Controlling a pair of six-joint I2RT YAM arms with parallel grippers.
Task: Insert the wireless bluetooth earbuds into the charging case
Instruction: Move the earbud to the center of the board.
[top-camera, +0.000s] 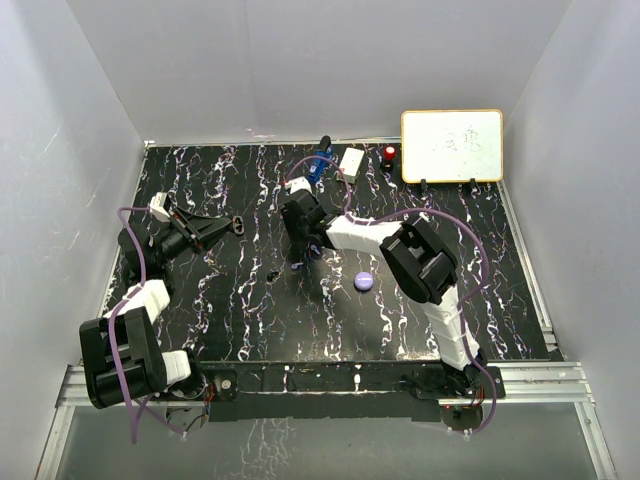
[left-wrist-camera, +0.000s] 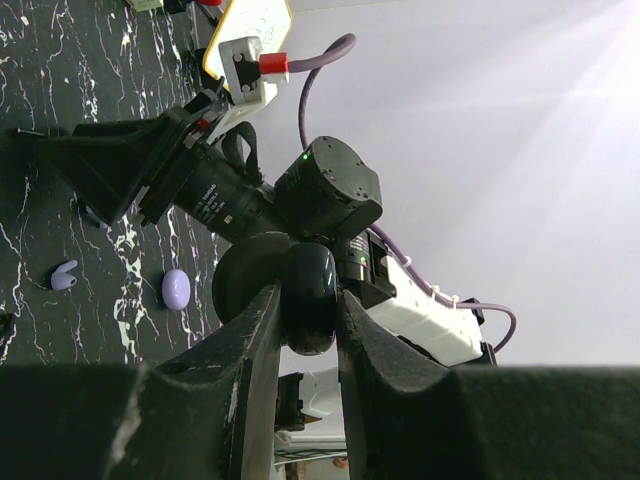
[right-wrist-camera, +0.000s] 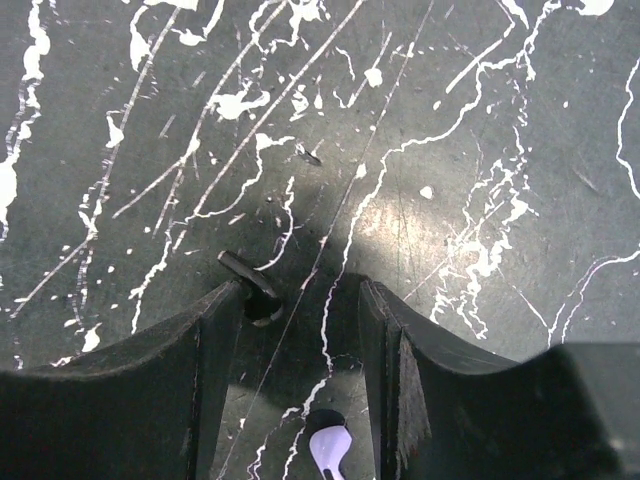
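My left gripper (top-camera: 233, 225) is shut on a black round charging case (left-wrist-camera: 310, 285) and holds it above the table at the left. My right gripper (right-wrist-camera: 300, 290) is open, pointing down close over the table in the middle (top-camera: 298, 256). A black earbud (right-wrist-camera: 252, 292) lies against the inside of its left finger (right-wrist-camera: 215, 330). A lavender earbud (right-wrist-camera: 330, 450) lies between the fingers, nearer the wrist; it also shows in the left wrist view (left-wrist-camera: 64, 275). A closed lavender case (top-camera: 364, 281) lies to the right of the gripper and shows in the left wrist view (left-wrist-camera: 176, 288).
A blue gadget (top-camera: 318, 165), a small white box (top-camera: 351, 160) and a red-topped item (top-camera: 390, 154) sit at the table's back edge. A whiteboard (top-camera: 452, 146) leans at the back right. A small black piece (top-camera: 272, 273) lies left of the right gripper.
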